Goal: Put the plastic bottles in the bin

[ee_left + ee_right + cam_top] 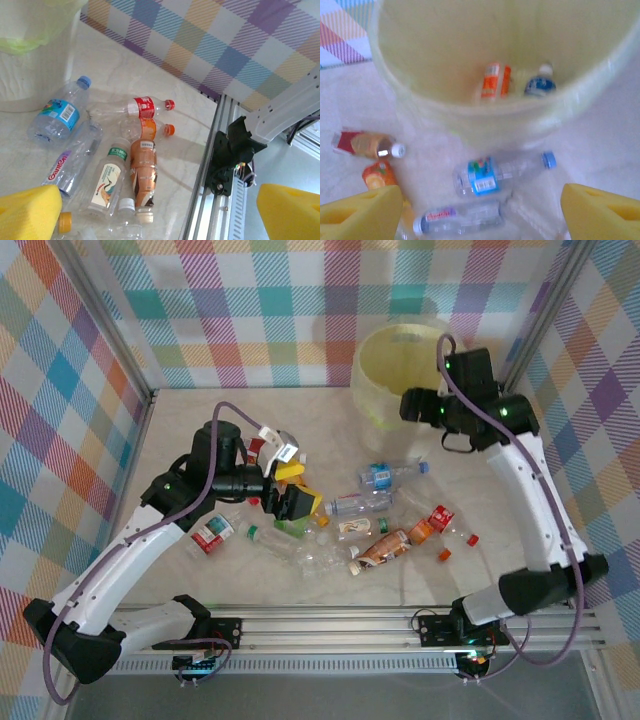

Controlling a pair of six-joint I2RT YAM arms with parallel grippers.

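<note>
The right gripper (pixel 480 192) is shown with fingers spread and empty, the bin (pixel 420 107) at 12 o'clock, two plastic bottles (pixel 495 80) lying inside it. The left gripper (pixel 160 207) is likewise spread and empty, with loose bottles (pixel 142 170) scattered on the table (pixel 175 130) at 11 o'clock.
</note>
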